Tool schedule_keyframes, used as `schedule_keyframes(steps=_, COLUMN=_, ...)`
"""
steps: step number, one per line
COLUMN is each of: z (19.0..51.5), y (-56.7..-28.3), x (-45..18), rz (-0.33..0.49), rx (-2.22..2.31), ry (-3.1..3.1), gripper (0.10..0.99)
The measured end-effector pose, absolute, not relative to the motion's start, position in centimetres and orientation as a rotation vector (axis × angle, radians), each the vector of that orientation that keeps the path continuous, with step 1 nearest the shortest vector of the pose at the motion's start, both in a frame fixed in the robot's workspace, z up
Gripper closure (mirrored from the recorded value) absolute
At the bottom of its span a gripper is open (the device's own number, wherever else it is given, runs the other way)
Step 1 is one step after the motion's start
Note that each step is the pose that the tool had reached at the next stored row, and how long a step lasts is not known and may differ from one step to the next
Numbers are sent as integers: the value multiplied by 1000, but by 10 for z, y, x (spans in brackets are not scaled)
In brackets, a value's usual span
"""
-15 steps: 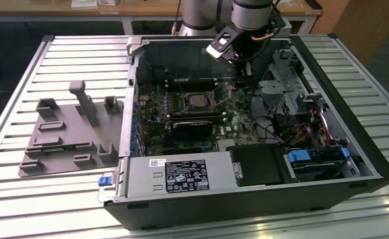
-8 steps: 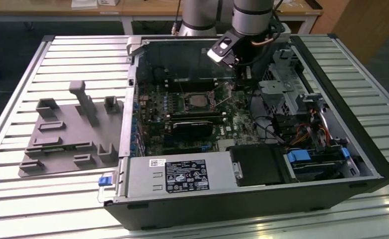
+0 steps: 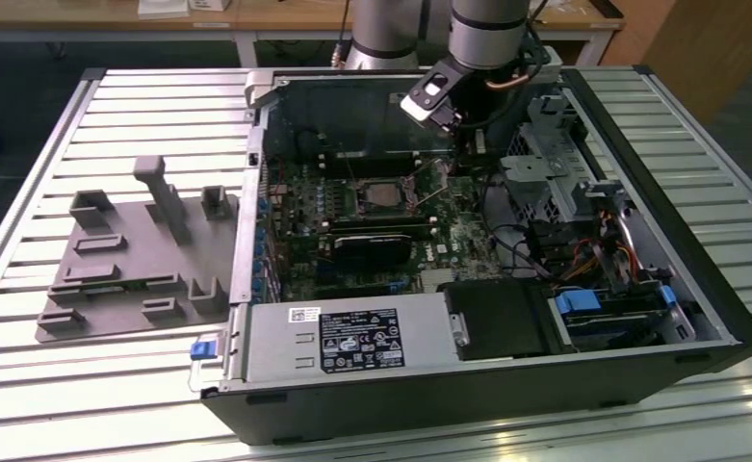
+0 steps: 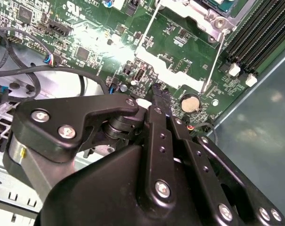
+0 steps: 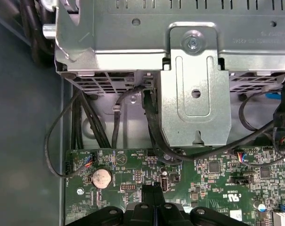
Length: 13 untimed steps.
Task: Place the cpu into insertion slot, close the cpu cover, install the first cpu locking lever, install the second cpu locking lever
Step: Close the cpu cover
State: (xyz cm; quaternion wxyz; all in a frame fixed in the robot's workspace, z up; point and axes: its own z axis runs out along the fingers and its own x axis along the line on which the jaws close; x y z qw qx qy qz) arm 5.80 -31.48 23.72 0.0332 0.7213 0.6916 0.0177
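In the exterior view, the insertion slot [image 3: 382, 195] sits on the green board inside the open computer case, with the pale grey cpu [image 3: 383, 196] lying in its middle. Two thin silver levers [image 3: 443, 195] stand slanted up beside the slot. My gripper [image 3: 459, 154] hangs just to the exterior view's right of the slot, low over the board. In both wrist views its black fingers [image 4: 157, 92] [image 5: 154, 200] are pressed together with nothing visible between them. A corner of the metal cpu cover [image 4: 199, 14] and two lever rods [image 4: 213, 61] show in the second wrist view, apart from the fingertips.
A coin battery [image 4: 189, 102] [image 5: 101, 178] lies on the board near the fingertips. A metal drive cage [image 5: 194, 75] and black cables [image 5: 151, 117] stand close ahead. A black card [image 3: 369, 248] lies below the slot. A grey fixture tray [image 3: 132, 260] rests on the slatted table.
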Motion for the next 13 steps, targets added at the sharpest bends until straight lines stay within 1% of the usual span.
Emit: schedule_keyframes(steps=13, z=237, y=-315, x=60, rz=-114, rx=2291, ry=2200, gripper=984)
